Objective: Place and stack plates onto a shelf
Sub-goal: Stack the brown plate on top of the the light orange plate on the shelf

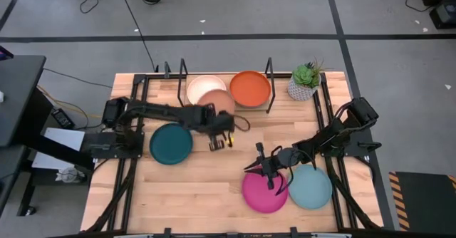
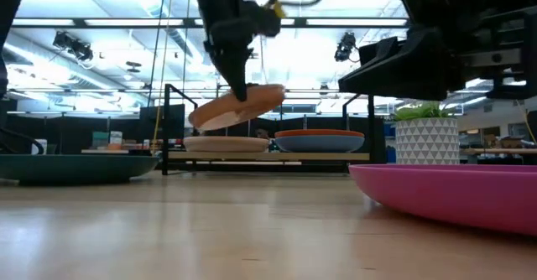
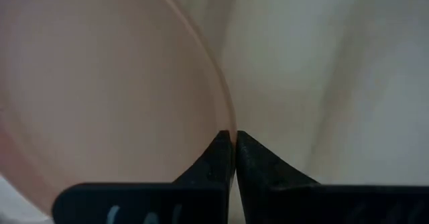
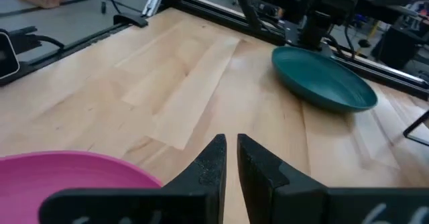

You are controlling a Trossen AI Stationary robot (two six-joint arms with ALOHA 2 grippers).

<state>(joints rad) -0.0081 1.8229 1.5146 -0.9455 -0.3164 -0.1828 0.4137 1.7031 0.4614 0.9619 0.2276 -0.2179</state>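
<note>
My left gripper [image 1: 222, 118] is shut on the tan plate [image 1: 216, 102], which hangs tilted [image 2: 239, 108] above the cream white plate [image 1: 201, 87]. The cream plate lies on the left half of the shelf [image 2: 268, 156]. On the shelf's right half, the orange plate [image 1: 249, 88] rests on a bluish one [image 2: 319, 144]. On the table lie the dark teal plate [image 1: 171, 144], the pink plate [image 1: 265, 192] and the light teal plate [image 1: 311, 187]. My right gripper [image 4: 231, 150] is shut on nothing and hovers by the pink plate's far rim [image 4: 67, 167]. My left gripper pinches the tan plate's rim [image 3: 230, 125] between its two fingers, at the plate's near-right edge [image 1: 225, 112]. The fingers [image 2: 238, 91] reach down to it from above. The plate is lifted clear and tilted, with its left side lower.
A potted plant [image 1: 305, 81] in a white pot stands at the far right, beside the shelf. Black upright frames [image 1: 269, 70] stand at the shelf's ends. Bare wood [image 1: 192, 188] lies between the dark teal and pink plates.
</note>
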